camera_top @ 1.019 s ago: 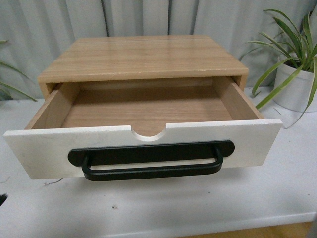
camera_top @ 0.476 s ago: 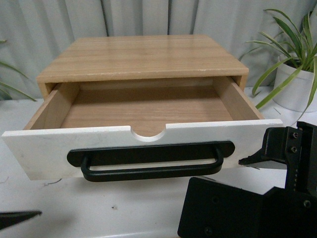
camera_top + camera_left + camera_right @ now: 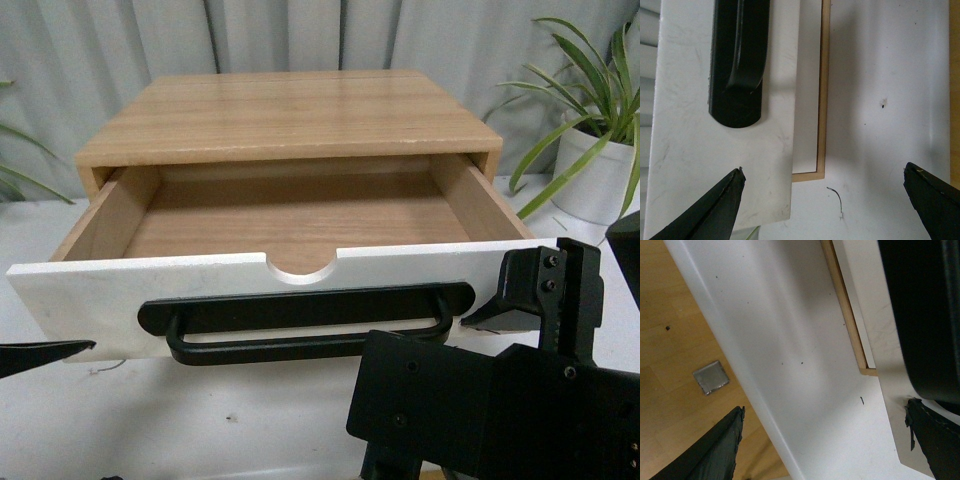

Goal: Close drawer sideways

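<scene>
The drawer (image 3: pixel 300 285) stands pulled far out of its wooden cabinet (image 3: pixel 285 115), and its light wood inside holds nothing. Its white front carries a wide black bar handle (image 3: pixel 300 322). My right gripper (image 3: pixel 545 280) is open at the front's right end, one fingertip (image 3: pixel 480 315) just beside the handle's end. The right wrist view shows the front's corner (image 3: pixel 897 435) and handle (image 3: pixel 922 315) by one side of the open right gripper (image 3: pixel 824 440). My left gripper (image 3: pixel 824 200) is open around the front's left corner (image 3: pixel 715 175). Only one left finger (image 3: pixel 45 352) shows in the front view.
The cabinet sits on a white table (image 3: pixel 200 420) whose front edge is close below the drawer. A potted plant (image 3: pixel 600 170) stands at the back right, with more leaves (image 3: pixel 15 150) at the far left. Curtains hang behind. Wooden floor (image 3: pixel 680 340) lies beyond the table edge.
My right arm has come into view from below and risen up and left to the drawer front's right end. The left finger has risen at the lower left. The drawer has not visibly moved.
</scene>
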`<move>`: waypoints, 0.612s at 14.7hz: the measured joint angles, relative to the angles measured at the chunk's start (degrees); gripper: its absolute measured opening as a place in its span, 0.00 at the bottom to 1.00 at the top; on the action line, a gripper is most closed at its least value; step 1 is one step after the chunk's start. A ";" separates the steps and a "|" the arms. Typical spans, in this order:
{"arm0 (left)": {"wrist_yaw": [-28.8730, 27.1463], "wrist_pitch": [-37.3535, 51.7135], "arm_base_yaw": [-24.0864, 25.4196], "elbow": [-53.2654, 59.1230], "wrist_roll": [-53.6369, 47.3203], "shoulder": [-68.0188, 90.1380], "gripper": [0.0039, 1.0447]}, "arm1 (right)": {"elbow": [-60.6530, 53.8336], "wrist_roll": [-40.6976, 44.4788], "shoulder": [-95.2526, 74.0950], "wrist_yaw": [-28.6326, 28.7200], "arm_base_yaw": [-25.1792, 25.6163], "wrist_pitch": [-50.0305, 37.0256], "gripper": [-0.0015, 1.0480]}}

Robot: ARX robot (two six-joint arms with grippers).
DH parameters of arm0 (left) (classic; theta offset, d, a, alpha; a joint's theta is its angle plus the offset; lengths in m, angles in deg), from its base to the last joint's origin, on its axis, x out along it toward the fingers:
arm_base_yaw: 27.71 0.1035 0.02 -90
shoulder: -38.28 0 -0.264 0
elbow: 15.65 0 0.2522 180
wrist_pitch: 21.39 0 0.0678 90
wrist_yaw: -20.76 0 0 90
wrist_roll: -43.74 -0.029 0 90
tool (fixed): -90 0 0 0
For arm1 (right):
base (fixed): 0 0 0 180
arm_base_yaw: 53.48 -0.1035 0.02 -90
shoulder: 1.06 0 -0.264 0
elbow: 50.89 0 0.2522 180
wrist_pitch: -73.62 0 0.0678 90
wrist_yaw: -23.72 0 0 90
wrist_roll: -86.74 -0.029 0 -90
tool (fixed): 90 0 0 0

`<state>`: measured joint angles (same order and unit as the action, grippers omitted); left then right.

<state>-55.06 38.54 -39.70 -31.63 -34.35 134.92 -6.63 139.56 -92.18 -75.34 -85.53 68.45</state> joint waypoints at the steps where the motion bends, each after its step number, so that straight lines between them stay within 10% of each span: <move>1: -0.55 0.02 -0.70 -0.85 0.02 0.94 0.94 | 0.39 0.00 -0.31 0.37 0.31 0.04 0.94; 9: -3.91 -0.35 -2.95 -8.33 0.44 4.74 0.94 | 5.05 0.90 -4.70 2.89 3.52 -0.13 0.94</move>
<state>-58.97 38.19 -42.65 -39.96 -33.91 139.67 -1.58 140.45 -96.87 -72.46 -82.01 68.31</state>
